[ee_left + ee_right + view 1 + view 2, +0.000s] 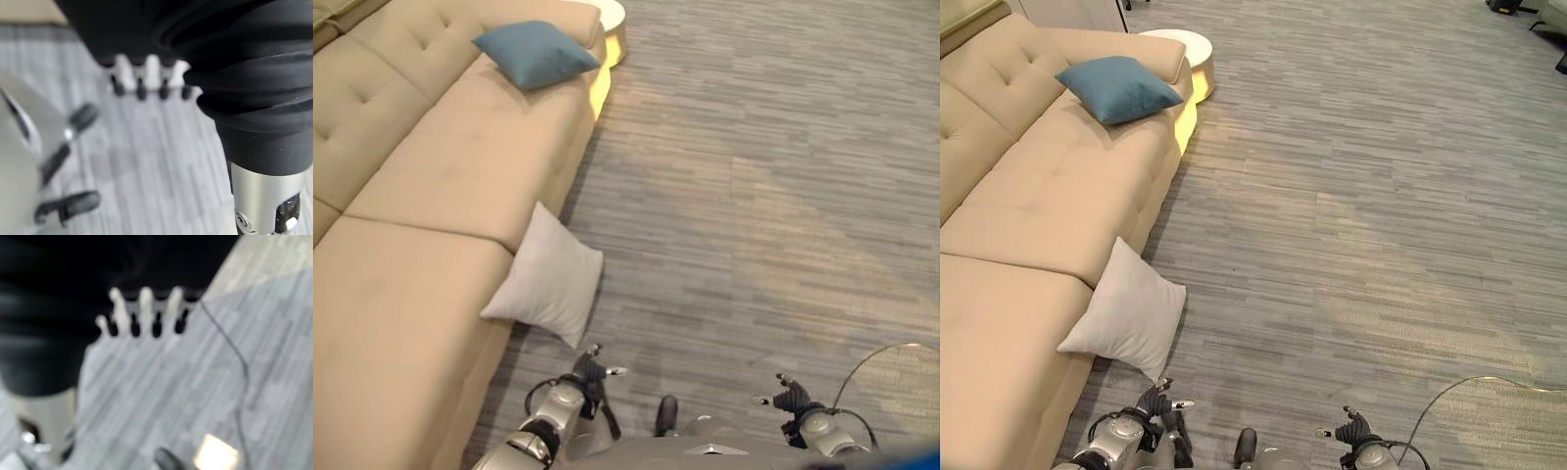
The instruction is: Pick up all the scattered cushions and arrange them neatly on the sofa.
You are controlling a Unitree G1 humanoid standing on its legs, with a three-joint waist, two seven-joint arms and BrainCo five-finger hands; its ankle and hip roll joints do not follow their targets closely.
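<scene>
White cushion (546,280) leans on the sofa (431,196) front: judged light, soft; pinch a corner. Left hand (590,373) and right hand (787,396): fingers straight, empty.

No legible text, labels, numbers or signs anywhere: none on the sofa (431,186), the cushions, or the striped floor (764,196).

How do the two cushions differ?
The blue cushion lies flat on the sofa seat near its far end; the white cushion stands on the floor, leaning against the sofa's front. The blue one is dark teal, the white one pale grey-white. The white one is nearer the robot's hands. Both are square and plain.
</scene>
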